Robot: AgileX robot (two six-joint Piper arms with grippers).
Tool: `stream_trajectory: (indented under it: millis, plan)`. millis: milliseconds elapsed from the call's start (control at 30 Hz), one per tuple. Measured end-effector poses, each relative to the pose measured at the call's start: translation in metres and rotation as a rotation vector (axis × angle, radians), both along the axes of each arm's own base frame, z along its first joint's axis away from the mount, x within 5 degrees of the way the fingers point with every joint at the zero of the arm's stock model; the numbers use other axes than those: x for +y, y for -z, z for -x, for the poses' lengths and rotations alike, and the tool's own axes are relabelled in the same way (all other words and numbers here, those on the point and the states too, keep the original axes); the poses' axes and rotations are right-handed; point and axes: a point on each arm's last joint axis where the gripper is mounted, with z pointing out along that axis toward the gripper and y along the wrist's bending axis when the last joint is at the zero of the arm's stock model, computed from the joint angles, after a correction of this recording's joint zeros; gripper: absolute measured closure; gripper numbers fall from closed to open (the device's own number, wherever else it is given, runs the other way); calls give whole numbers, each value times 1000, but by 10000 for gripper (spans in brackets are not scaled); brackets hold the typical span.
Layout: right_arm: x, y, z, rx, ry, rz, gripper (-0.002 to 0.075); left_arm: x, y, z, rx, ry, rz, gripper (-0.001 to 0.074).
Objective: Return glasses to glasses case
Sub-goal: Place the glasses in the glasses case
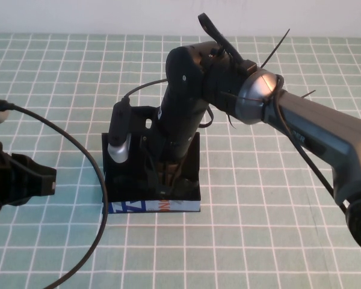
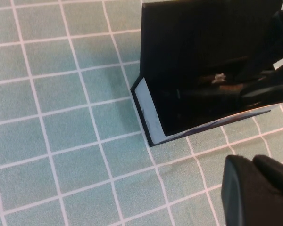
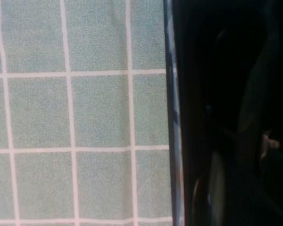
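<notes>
The table is covered by a green cloth [image 1: 259, 241] ruled with white lines into squares. Behind its far edge a plain pale wall [image 1: 108, 15] is seen. The cloth is evenly lit, with soft shadows

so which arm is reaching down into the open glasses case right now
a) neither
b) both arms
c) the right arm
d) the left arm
c: the right gripper is lowered inside the open glasses case, while the left gripper sits off to the left, apart from it.
</notes>
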Motion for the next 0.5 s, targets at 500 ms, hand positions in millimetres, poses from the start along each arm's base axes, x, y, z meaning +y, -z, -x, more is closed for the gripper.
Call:
stream_trajectory:
  millis: [500]
  plan:
    - [-7, -44, -8, -44, 114, -130, 680, -4, 17, -3, 39, 216, -127, 733]
